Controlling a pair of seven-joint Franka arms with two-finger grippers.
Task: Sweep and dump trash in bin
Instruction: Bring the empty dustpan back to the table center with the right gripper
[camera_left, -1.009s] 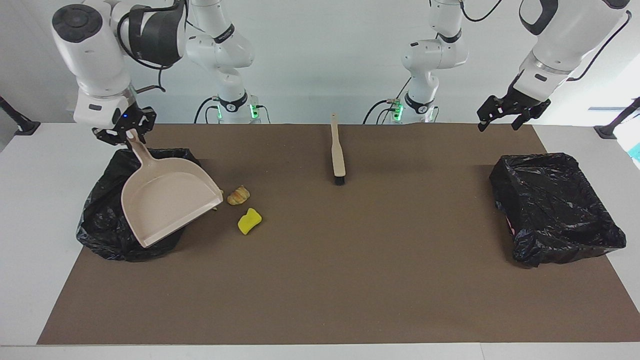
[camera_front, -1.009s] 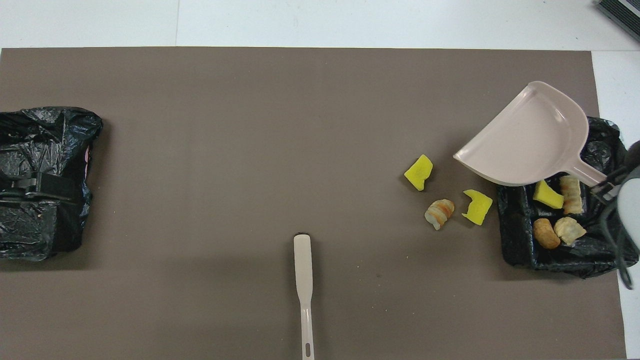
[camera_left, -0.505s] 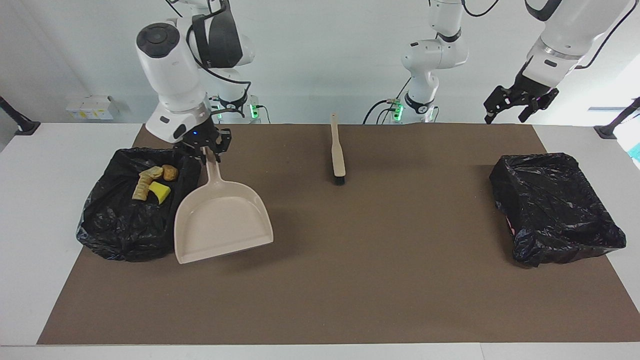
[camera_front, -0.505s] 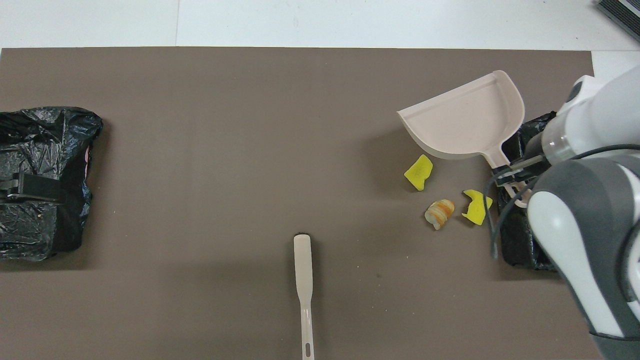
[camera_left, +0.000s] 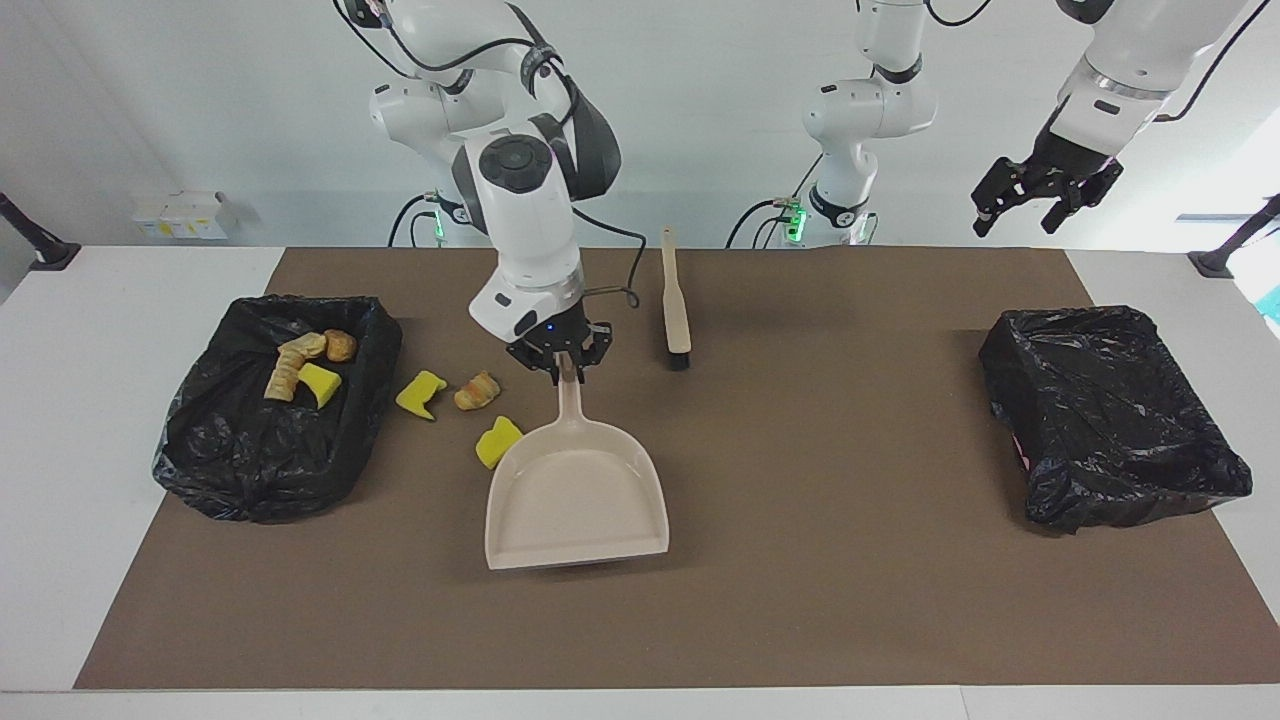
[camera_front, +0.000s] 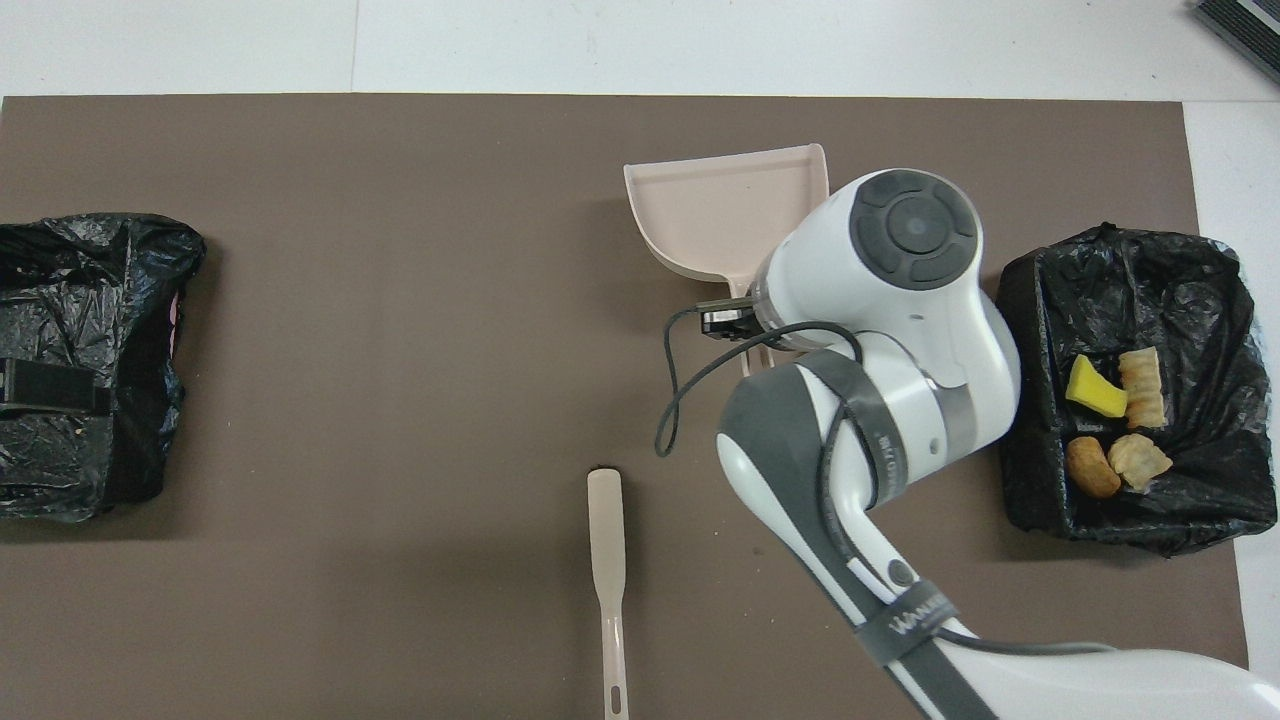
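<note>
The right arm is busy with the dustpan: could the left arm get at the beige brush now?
Probably yes: the left gripper hangs open and empty, and the beige brush lies uncovered on the mat.

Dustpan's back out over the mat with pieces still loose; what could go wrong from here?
1. The right hand holds the dustpan by the handle's end, so it may twist when pressed down.
2. The yellow sponge chunk lies clear of the raised pan but could be knocked away.
3. The brush lies ungrasped; the left hand hangs open above the other bin.
</note>
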